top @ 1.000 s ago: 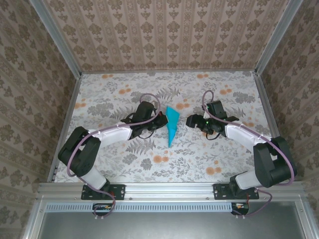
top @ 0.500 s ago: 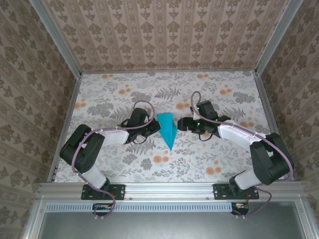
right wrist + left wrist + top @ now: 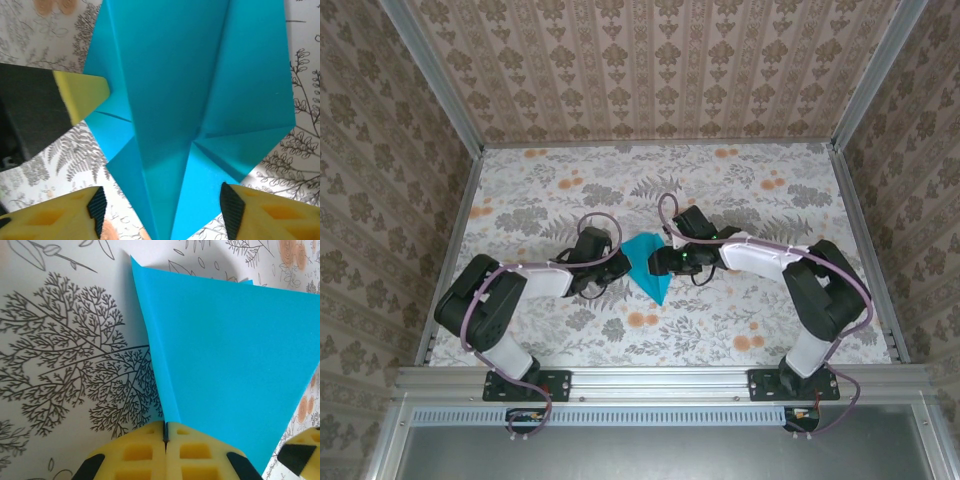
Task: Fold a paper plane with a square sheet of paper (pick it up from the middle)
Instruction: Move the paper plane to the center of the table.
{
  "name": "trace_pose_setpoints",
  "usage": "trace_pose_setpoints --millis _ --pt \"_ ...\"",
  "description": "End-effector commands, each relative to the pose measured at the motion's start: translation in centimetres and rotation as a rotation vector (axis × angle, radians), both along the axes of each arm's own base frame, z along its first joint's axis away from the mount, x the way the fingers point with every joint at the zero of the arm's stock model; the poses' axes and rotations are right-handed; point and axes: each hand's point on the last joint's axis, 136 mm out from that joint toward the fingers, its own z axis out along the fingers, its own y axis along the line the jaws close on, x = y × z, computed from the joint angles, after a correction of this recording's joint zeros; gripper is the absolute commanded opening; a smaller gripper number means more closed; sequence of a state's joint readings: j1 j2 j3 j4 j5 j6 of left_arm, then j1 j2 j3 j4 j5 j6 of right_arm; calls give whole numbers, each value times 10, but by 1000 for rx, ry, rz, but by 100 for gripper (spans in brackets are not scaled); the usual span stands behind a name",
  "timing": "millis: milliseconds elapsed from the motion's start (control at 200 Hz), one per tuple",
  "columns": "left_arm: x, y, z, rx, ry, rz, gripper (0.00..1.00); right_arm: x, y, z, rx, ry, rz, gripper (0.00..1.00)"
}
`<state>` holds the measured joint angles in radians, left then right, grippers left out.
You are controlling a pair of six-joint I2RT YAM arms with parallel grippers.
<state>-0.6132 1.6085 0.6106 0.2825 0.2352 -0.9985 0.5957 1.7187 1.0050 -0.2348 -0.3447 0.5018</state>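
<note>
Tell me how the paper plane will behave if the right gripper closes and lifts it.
Probably very light: the paper plane is a thin folded sheet. Its layered centre creases likely stiffen the spine, but the outer flaps may flop. The left gripper pinches just one edge, so the plane could pivot or crumple if the open right gripper pulls unevenly.

A robot lab's test booth: aluminium frame (image 3: 432,75), wallpapered walls (image 3: 650,70), flower-print tabletop (image 3: 550,190), robot arms (image 3: 490,300) bolted to a rail (image 3: 660,382).
</note>
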Motion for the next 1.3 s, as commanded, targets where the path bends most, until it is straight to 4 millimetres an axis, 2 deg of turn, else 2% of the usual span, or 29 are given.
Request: trace_pose_setpoints --millis 0,160,345,475,785,1025,1190,1250,1295 --pt "1 5 4 0 -7 19 0 0 -2 -8 -44 10 23 73" --pt "1 3 4 -5 -4 14 0 -2 7 -15 -11 38 62 83" --pt "1 3 5 -7 -4 12 0 -2 9 -21 -11 50 72 85" --pt "1 3 4 -5 0 13 0 -7 14 -18 23 67 96 84" --pt "1 3 4 -5 0 14 0 -16 15 -2 72 76 88 71" --pt "1 4 3 -6 2 16 0 -15 20 -7 80 94 83 62" --pt "1 3 4 -10 1 13 0 -17 26 -11 73 104 87 50" --pt "1 3 3 -8 2 13 0 -17 27 -12 72 104 87 50" --pt "1 3 3 -9 3 12 0 -18 28 -13 63 100 89 54"
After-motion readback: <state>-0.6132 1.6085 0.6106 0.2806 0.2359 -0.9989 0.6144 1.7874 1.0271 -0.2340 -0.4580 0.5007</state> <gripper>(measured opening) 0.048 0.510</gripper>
